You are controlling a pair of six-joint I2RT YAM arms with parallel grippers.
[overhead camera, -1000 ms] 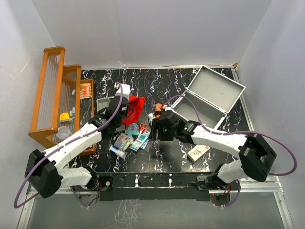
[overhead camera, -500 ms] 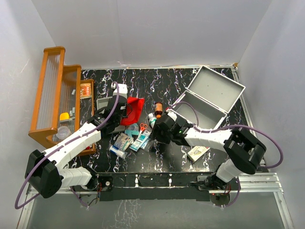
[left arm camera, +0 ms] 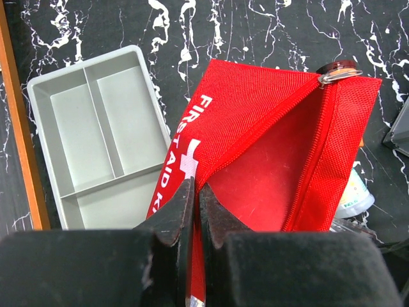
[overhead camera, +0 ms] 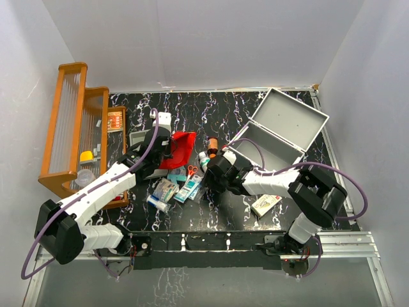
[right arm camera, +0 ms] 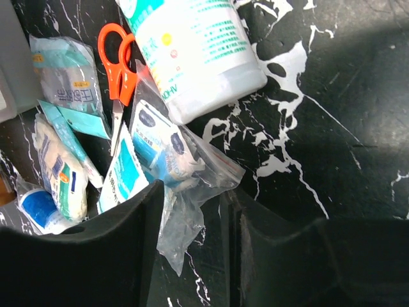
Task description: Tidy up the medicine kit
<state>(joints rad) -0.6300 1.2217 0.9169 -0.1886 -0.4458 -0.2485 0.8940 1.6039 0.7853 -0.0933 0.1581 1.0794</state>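
Steady here: the left tool (left arm camera: 197, 192) was pinched shut on the red fabric first-aid pouch (left arm camera: 255, 121), and the right tool (right arm camera: 192, 211) stood apart astride a clear plastic bandage bag (right arm camera: 169, 157). The light-grey metal medicine kit (overhead camera: 291, 121) lay open at the counter's far right corner. The danger was that the slick film could slip free, or that the bag could drag the orange-handled scissors (right arm camera: 118, 57) touching it.
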